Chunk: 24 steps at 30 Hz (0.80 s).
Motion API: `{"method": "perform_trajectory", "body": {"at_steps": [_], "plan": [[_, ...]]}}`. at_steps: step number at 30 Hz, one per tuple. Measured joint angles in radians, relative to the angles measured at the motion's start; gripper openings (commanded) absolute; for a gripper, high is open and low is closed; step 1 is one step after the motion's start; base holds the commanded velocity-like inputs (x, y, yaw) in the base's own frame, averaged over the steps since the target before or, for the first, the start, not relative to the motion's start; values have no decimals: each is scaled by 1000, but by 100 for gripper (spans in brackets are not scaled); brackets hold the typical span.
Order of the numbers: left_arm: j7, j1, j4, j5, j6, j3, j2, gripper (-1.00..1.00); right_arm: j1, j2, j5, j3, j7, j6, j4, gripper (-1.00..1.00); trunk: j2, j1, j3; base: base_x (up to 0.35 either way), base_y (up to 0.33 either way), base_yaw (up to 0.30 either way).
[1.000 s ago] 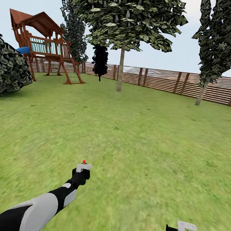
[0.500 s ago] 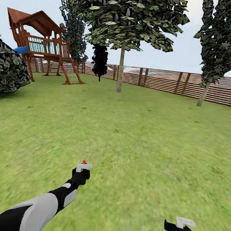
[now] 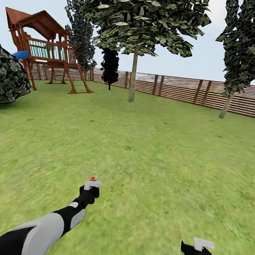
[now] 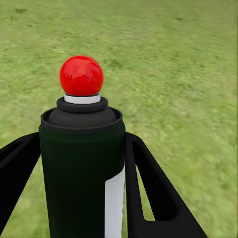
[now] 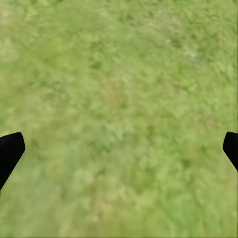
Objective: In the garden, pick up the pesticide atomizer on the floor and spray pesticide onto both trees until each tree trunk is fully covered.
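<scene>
My left gripper [image 3: 91, 187] is shut on the pesticide atomizer [image 4: 82, 168], a black can with a white label and a red ball top [image 3: 92, 178], held upright low over the lawn. Black fingers [image 4: 151, 191] press on both sides of its body. At the lower right my right gripper [image 3: 200, 248] stands open over bare grass, its black fingertips [image 5: 10, 153] far apart. One tree with a broad green canopy stands ahead before the fence, and its straight grey-brown trunk [image 3: 133, 78] is far from both grippers. The second tree is in view at the right.
A brown slat fence [image 3: 178, 89] bounds the far side of the lawn. A wooden play tower [image 3: 45, 50] and a dark shrub [image 3: 7, 77] are at the left. Narrow dark trees [image 3: 246, 45] stand at the right and behind the tower. Open grass [image 3: 141, 144] lies ahead.
The whole view has crept forward: tower and shrub slid left, the right-hand tree slid right. The left arm keeps its pose with the atomizer; the right gripper has shifted slightly left in the picture.
</scene>
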Motion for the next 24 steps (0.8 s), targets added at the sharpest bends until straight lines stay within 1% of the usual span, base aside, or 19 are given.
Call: {"method": "perform_trajectory", "body": {"at_steps": [24], "plan": [[0, 0, 0, 0, 1, 1, 0, -100, 0, 0, 1, 0, 0, 0, 0, 100, 0, 0, 0, 350, 0, 0]]}}
